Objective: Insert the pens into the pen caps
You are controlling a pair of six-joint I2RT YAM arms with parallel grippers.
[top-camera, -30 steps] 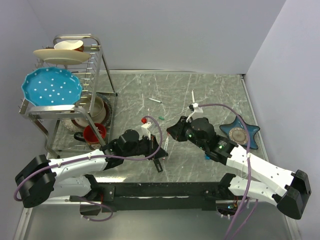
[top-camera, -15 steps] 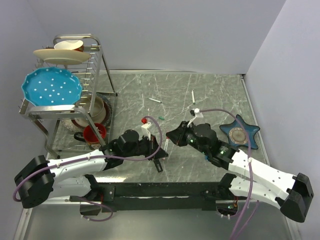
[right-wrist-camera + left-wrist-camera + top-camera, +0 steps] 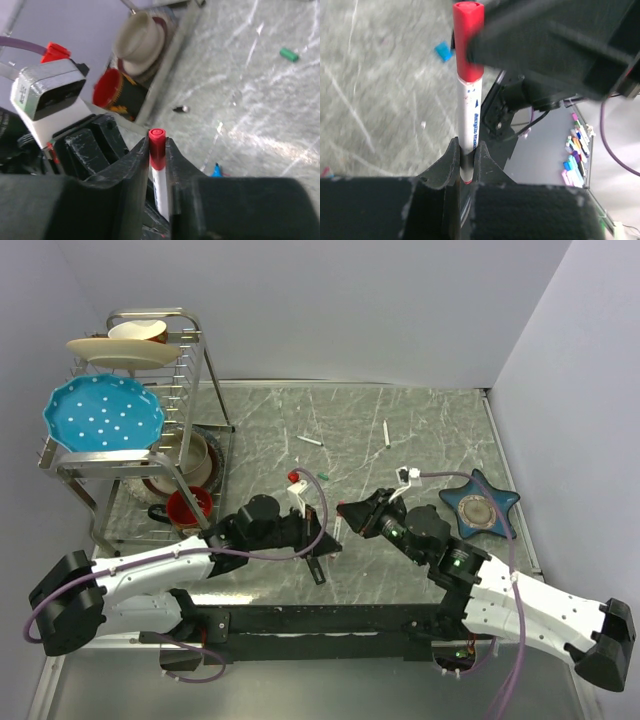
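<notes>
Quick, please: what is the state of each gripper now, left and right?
Left gripper: closed on the white pen.
Right gripper: jaws closely around the red cap; gripping or loose cannot be told.

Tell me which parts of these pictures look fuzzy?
Left wrist view: the pen is sharp, but the right gripper at its red cap is a dark blur. Right wrist view: the cap is crisp, the near fingers soft, the table glary. Top view: sharp, evenly lit.

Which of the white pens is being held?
The pen with the red cap, clamped in the left gripper; the right gripper pinches its cap. The other white pens lie on the table.
</notes>
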